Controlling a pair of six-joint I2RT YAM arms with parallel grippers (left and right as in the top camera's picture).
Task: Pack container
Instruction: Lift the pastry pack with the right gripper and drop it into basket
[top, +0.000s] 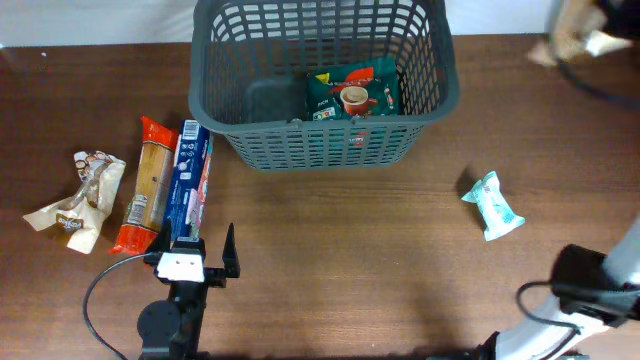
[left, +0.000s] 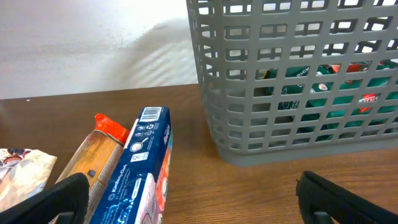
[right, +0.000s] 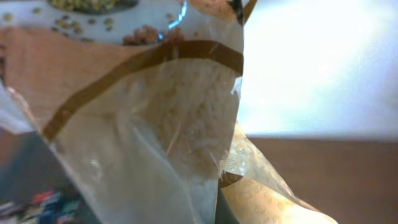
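- The container (top: 325, 140), a dark grey lattice basket, stands upright at the far middle of the bench (top: 350, 270), mouth up.
- On its floor, toward the right side, I see a green coffee packet (top: 352, 92) lying flat, with a cup printed on it. It also shows through the slots in the left wrist view.
- Just left of the basket, a blue box (top: 189, 185) lies lengthwise on the bench. An orange-ended snack packet (top: 148, 185) lies right alongside its left edge.
- Further left, apart from those two, sits a crumpled beige packet (top: 80, 200).
- To the right, a pale blue packet (top: 492, 206) lies alone, well apart from the basket.
- My left fingers (left: 348, 199) are spread wide and hold nothing. They hover well above the near end of the blue box, and the box end shows between them in the left wrist view, closer to the left-hand one.
- The right arm (top: 590, 290) shows at the near right corner of the bench.
- The right wrist camera is filled by a clear bag (right: 161, 124) with a brown band and pale contents. The right fingers are shut and holding it.
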